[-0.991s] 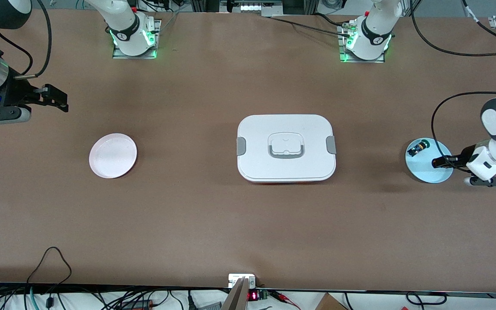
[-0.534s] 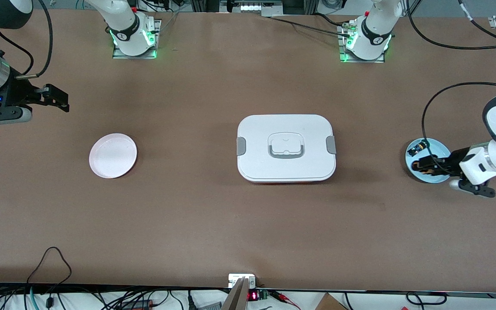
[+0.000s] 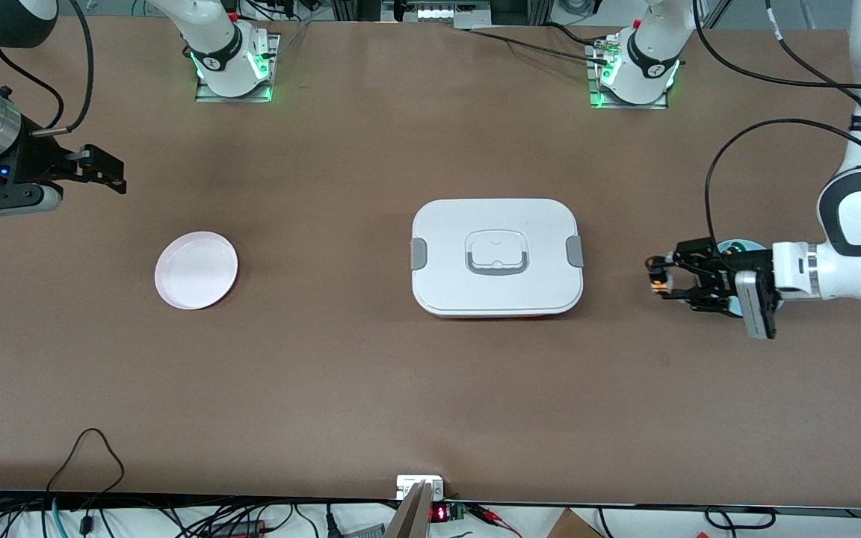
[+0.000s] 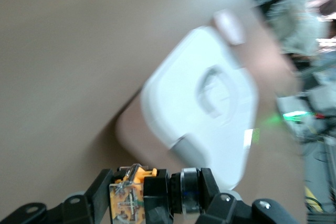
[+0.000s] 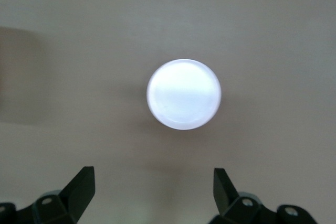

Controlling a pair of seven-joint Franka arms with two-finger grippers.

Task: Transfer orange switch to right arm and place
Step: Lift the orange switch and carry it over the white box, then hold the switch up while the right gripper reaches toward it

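**Q:** Two plates are out, so what is in them, and is any writing legible?
**A:** On the white plate, toward the right arm's end of the table, nothing shows. Only a sliver of the light blue plate, at the left arm's end, can be seen; the left arm's wrist covers the rest, so I cannot tell its contents. A black band with white lettering wraps the left arm's cable, too small to read. At the table edge nearest the front camera, a small display glows with red digits, also unreadable.

**Q:** Where is the orange switch?
**A:** The orange switch is pinched in the left gripper, up in the air over bare table between the blue plate and the white lidded box. In the left wrist view its tan-orange block sits clamped between the black fingers; the cap's colour cannot be made out there.

**Q:** Is the box shut?
**A:** Its lid is on, grey latches at both ends, so the inside is hidden.

**Q:** And the right gripper?
**A:** The right gripper waits over the table's edge at its own end, fingers spread wide, holding nothing. Its wrist view looks down on the white plate.
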